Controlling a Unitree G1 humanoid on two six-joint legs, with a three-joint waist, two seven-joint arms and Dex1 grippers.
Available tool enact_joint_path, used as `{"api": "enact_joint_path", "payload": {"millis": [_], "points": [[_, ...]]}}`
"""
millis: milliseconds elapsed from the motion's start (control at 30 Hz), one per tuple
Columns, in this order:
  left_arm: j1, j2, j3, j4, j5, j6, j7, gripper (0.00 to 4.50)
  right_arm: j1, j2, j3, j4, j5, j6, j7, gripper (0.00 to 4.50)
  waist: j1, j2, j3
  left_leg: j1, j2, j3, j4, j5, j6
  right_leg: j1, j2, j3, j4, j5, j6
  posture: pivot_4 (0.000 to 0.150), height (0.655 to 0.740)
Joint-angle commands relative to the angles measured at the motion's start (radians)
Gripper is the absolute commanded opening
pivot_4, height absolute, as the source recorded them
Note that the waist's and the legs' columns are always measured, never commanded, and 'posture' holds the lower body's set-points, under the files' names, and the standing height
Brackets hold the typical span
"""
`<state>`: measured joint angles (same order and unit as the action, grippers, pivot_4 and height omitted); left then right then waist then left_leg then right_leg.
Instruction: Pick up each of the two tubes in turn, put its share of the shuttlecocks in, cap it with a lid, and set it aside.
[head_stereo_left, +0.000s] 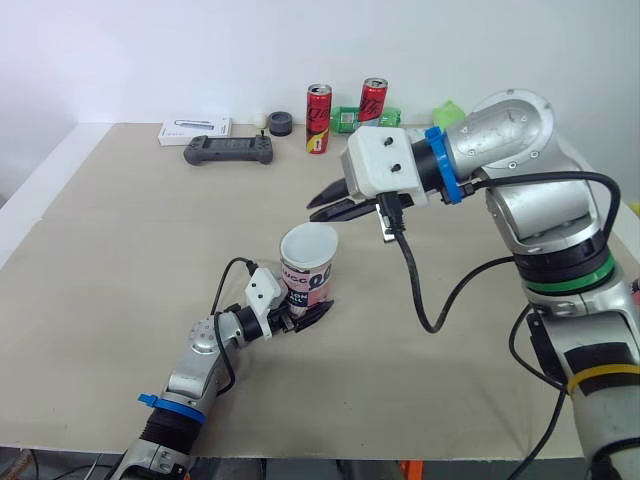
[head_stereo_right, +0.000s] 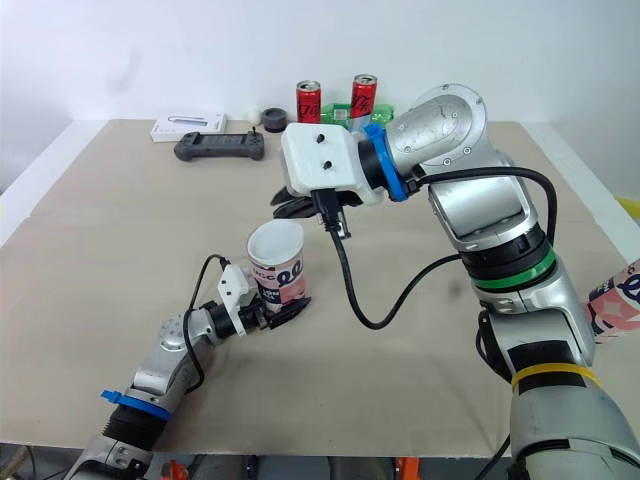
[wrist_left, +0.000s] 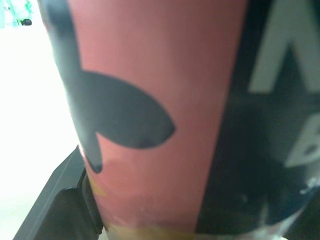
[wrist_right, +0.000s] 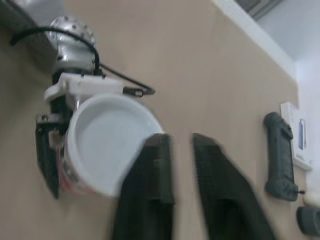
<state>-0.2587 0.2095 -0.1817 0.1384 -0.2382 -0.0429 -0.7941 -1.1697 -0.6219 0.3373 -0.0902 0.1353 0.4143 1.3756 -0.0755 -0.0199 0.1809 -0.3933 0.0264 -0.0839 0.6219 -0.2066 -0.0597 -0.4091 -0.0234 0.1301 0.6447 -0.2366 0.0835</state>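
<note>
A pink and dark tube (head_stereo_left: 307, 281) stands upright on the beige table (head_stereo_left: 120, 250), with a white lid (head_stereo_left: 309, 243) on its top. My left gripper (head_stereo_left: 305, 315) is shut on the tube's lower part, and the tube's printed wall (wrist_left: 165, 115) is pressed close in the left wrist view. Just above and behind the lid hovers my right gripper (head_stereo_left: 328, 208), open by a narrow gap with nothing between its fingers (wrist_right: 155, 170). From the right wrist view the lid (wrist_right: 107, 145) lies below the fingertips. A second pink tube (head_stereo_right: 615, 300) shows at the table's right edge.
Along the far edge lie a dark game controller (head_stereo_left: 228, 150), a white box (head_stereo_left: 195, 129), a small grey round object (head_stereo_left: 279, 123), two red cans (head_stereo_left: 318, 118) and green items (head_stereo_left: 448, 112). My right arm's black cable (head_stereo_left: 420, 290) hangs over the table's middle.
</note>
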Motion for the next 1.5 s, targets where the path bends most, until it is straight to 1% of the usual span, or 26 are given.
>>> {"api": "enact_joint_path", "payload": {"millis": [33,133,167,300,500,600,700,767,833,867,1067,1200,1333,1500], "points": [[0.022,0.009,-0.010,0.046,0.021,0.032,0.005,3.57,-0.029,0.007,-0.032,0.006,0.017,0.048,-0.025,2.86,0.000,0.000,0.000,0.000,0.000,0.000,0.000,0.000,0.000,0.000,0.000,0.000,0.000,0.000,0.000,0.150,0.7400],[0.020,0.005,-0.013,0.049,0.021,0.031,0.005,3.57,-0.046,0.026,-0.013,0.036,0.020,0.132,-0.041,4.34,0.000,0.000,0.000,0.000,0.000,0.000,0.000,0.000,0.000,0.000,0.000,0.000,0.000,0.000,0.000,0.150,0.7400],[0.020,0.004,-0.014,0.050,0.022,0.030,0.006,3.57,-0.055,0.033,-0.003,0.048,0.021,0.177,-0.045,4.44,0.000,0.000,0.000,0.000,0.000,0.000,0.000,0.000,0.000,0.000,0.000,0.000,0.000,0.000,0.000,0.150,0.7400],[0.019,0.000,-0.015,0.052,0.022,0.028,0.007,3.57,-0.086,0.066,0.028,0.115,0.012,0.273,-0.058,4.44,0.000,0.000,0.000,0.000,0.000,0.000,0.000,0.000,0.000,0.000,0.000,0.000,0.000,0.000,0.000,0.150,0.7400],[0.024,-0.005,-0.015,0.050,0.023,0.028,0.013,3.57,-0.110,0.087,0.056,0.188,0.004,0.304,-0.052,4.44,0.001,0.000,0.000,-0.001,0.000,0.000,0.000,0.000,0.000,0.000,0.000,0.000,0.000,0.000,-0.001,0.150,0.7400],[0.030,-0.006,-0.014,0.047,0.023,0.027,0.018,3.57,-0.097,0.079,0.070,0.179,0.010,0.312,-0.025,3.68,0.001,0.000,0.000,-0.001,0.000,0.000,0.000,0.000,0.000,0.000,0.000,0.000,0.000,0.000,0.000,0.150,0.7400],[0.033,-0.007,-0.014,0.044,0.024,0.027,0.020,3.57,-0.088,0.071,0.079,0.166,0.018,0.320,-0.006,2.27,0.000,0.000,0.000,-0.001,0.000,0.000,-0.001,0.000,0.000,-0.001,0.000,0.000,0.000,0.000,0.000,0.150,0.7400],[0.035,-0.007,-0.013,0.044,0.024,0.027,0.020,3.57,-0.086,0.067,0.082,0.161,0.022,0.326,0.002,1.19,0.000,0.000,0.000,-0.001,0.000,0.000,-0.001,0.000,0.000,0.000,0.000,0.000,0.000,0.000,0.000,0.150,0.7400],[0.035,-0.006,-0.013,0.043,0.025,0.026,0.019,3.57,-0.084,0.064,0.085,0.156,0.023,0.330,0.007,0.21,0.000,0.000,0.000,-0.001,0.000,0.000,0.000,0.000,0.000,0.000,0.000,0.000,0.000,0.000,0.000,0.150,0.7400],[0.035,-0.005,-0.013,0.044,0.025,0.025,0.018,3.57,-0.083,0.062,0.086,0.154,0.024,0.331,0.009,0.03,0.000,0.000,0.000,-0.001,0.000,0.000,-0.001,0.000,0.000,0.000,0.000,0.000,0.000,0.000,0.000,0.150,0.7400],[0.032,-0.001,-0.014,0.048,0.028,0.022,0.014,3.57,-0.078,0.067,0.069,0.138,0.038,0.325,0.004,0.03,0.000,0.000,0.000,-0.001,0.000,0.000,-0.001,0.000,0.000,-0.001,0.000,-0.001,0.000,-0.001,0.000,0.150,0.7400],[0.031,0.001,-0.014,0.048,0.029,0.021,0.013,3.57,-0.073,0.100,0.009,0.105,0.086,0.264,-0.018,0.03,0.000,0.000,0.000,-0.001,0.000,0.000,-0.001,0.000,0.000,-0.001,0.000,-0.001,0.000,-0.001,0.000,0.150,0.7400],[0.030,0.002,-0.012,0.050,0.027,0.022,0.012,3.57,-0.051,0.098,0.013,0.082,0.073,0.208,-0.044,0.03,0.000,0.000,0.000,-0.001,0.000,-0.001,-0.001,0.000,0.000,0.000,0.000,-0.001,0.000,0.000,0.002,0.150,0.7400],[0.026,0.001,-0.011,0.053,0.025,0.024,0.009,3.57,-0.039,0.110,0.006,0.087,0.070,0.154,-0.081,0.03,-0.001,0.000,0.000,-0.001,0.000,-0.001,-0.001,0.000,0.000,-0.001,0.000,-0.001,0.000,0.000,0.001,0.150,0.7400]]}}
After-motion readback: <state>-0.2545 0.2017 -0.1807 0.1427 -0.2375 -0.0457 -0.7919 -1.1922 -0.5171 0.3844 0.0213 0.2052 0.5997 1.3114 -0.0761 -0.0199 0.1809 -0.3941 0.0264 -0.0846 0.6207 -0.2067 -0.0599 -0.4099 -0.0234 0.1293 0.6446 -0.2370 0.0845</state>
